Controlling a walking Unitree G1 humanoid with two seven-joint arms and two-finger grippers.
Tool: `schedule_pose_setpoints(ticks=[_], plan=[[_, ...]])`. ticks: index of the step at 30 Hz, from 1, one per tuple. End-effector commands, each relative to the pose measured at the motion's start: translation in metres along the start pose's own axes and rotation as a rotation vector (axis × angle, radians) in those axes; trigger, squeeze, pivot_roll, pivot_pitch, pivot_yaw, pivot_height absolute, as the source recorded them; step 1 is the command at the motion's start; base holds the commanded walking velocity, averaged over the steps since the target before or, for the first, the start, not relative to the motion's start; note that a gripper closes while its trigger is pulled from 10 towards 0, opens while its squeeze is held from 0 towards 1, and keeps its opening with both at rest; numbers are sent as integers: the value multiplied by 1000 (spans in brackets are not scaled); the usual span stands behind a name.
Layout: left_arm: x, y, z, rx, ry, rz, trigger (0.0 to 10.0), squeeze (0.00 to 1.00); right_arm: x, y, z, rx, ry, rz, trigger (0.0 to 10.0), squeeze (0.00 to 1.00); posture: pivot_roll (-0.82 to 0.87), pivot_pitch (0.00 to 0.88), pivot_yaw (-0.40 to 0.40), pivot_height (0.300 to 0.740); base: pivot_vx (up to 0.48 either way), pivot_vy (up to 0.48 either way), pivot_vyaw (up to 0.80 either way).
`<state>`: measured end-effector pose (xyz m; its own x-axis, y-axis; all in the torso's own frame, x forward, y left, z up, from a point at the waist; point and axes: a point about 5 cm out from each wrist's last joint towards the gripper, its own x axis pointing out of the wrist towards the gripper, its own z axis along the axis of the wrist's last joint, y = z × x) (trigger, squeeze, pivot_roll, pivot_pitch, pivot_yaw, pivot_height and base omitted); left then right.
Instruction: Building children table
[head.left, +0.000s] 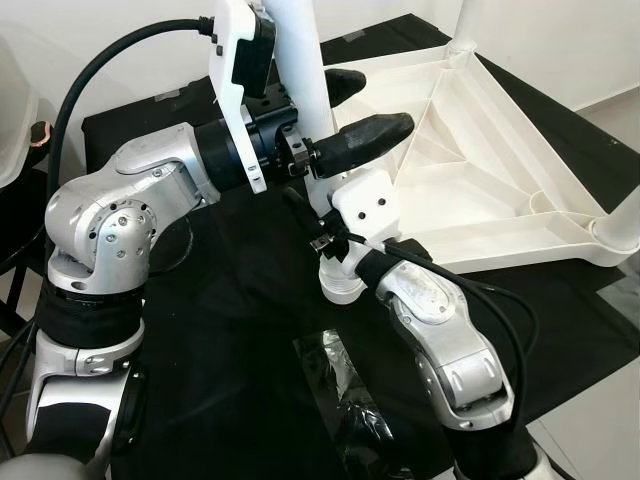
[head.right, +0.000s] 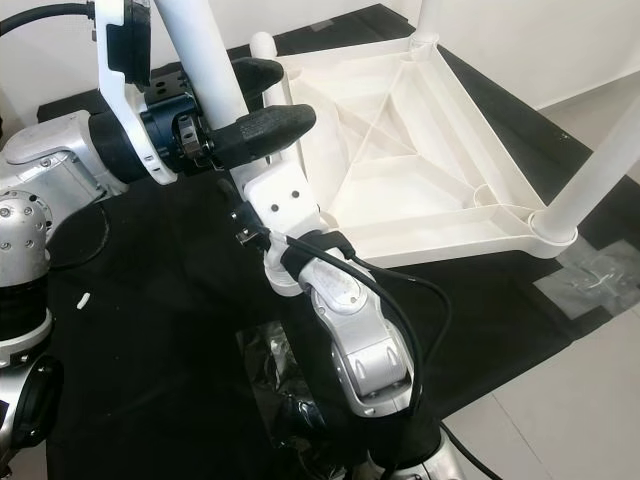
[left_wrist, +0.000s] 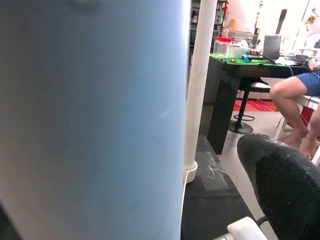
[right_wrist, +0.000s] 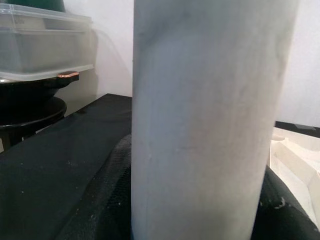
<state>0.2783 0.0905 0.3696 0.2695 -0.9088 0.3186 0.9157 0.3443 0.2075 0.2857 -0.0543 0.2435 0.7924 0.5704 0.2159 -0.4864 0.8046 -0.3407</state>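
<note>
Nearest the camera, the robot's right arm (head.right: 355, 330) reaches up and forward over a black cloth (head.left: 230, 330) spread on a table, with a crumpled clear plastic wrap (head.left: 340, 385) lying on the cloth just below it. The right claw (head.left: 322, 232) sits low against a white table leg (head.left: 296, 60); its wrist view has the leg standing upright between the two black fingers (right_wrist: 107, 200), which press in on either side, so the right claw is clenched on the leg near its lower end. The white foot (head.left: 342, 287) of the leg shows just beneath the claw, above the cloth.

Higher on the same leg, the left claw (head.left: 345, 115) comes in from the left, its silver arm (head.left: 130, 200) bent at the elbow. One black finger (head.left: 365, 135) crosses in front of the leg and the other passes behind it, so the left claw is open around the leg.

Beyond and to the right lies the white tabletop (head.left: 470, 160), upside down on the cloth, its ribbed underside facing up. Another leg (head.right: 600, 165) stands fitted in its near right corner and a further one (head.left: 468, 25) in its far corner.

In the left wrist view a person's bare legs (left_wrist: 295, 107) show far off beside a green-topped worktop (left_wrist: 245, 62).
</note>
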Motion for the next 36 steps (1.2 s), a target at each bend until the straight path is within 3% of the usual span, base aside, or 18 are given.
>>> schedule_pose_setpoints(ticks=[1,5,6,7,8,17,18,19,20,21,25,27,33,34,35,36], plan=[[3,-4,-3,-3,14,-11,10000,0,-6,25,-43,-23,205,157,0,0,14,241,59,740,0,0,0],[3,-5,-3,-17,16,10,10000,0,-8,22,-43,-34,196,157,0,0,12,242,58,740,0,0,0],[3,-2,-3,-34,16,39,3098,0,-8,21,-43,-36,192,155,0,0,13,242,58,740,0,0,0],[3,-2,-3,-34,16,39,3098,0,-8,21,-43,-36,192,155,0,0,13,242,58,740,0,0,0],[4,-1,-2,-51,8,44,0,0,-9,20,-43,-38,188,151,0,0,13,241,58,740,0,0,0],[6,2,4,-91,-39,35,0,0,-9,18,-42,-25,177,136,0,0,14,241,57,740,0,0,0],[5,2,4,-92,-41,34,0,0,-8,17,-41,-14,170,130,3647,0,14,240,57,740,0,0,0],[5,2,4,-92,-41,34,0,0,-8,17,-41,-14,170,130,3647,0,14,240,57,740,0,0,0],[5,2,5,-93,-46,25,0,0,-7,15,-38,11,151,136,10000,0,15,239,58,740,0,0,0],[5,2,5,-94,-50,16,0,0,-5,10,-34,42,128,155,10000,1000,14,238,59,740,0,0,0],[6,0,6,-90,-54,-14,0,0,1,-14,-23,105,92,223,10000,1000,14,238,59,740,0,0,0],[7,0,6,-90,-53,-18,0,0,2,-18,-22,110,90,237,10000,1000,14,238,59,740,0,0,0],[10,-8,4,-72,-63,-59,0,0,13,-55,-13,25,103,413,10000,1000,9,230,56,740,0,0,0],[11,-11,4,-63,-67,-69,0,0,16,-61,-10,17,98,454,10000,259,10,229,54,740,0,0,0],[11,-14,4,-56,-69,-80,0,0,19,-65,-7,15,89,500,10000,0,11,229,55,740,0,0,0],[11,-14,4,-56,-69,-80,0,0,19,-65,-7,15,89,500,10000,0,11,229,55,740,0,0,0]])
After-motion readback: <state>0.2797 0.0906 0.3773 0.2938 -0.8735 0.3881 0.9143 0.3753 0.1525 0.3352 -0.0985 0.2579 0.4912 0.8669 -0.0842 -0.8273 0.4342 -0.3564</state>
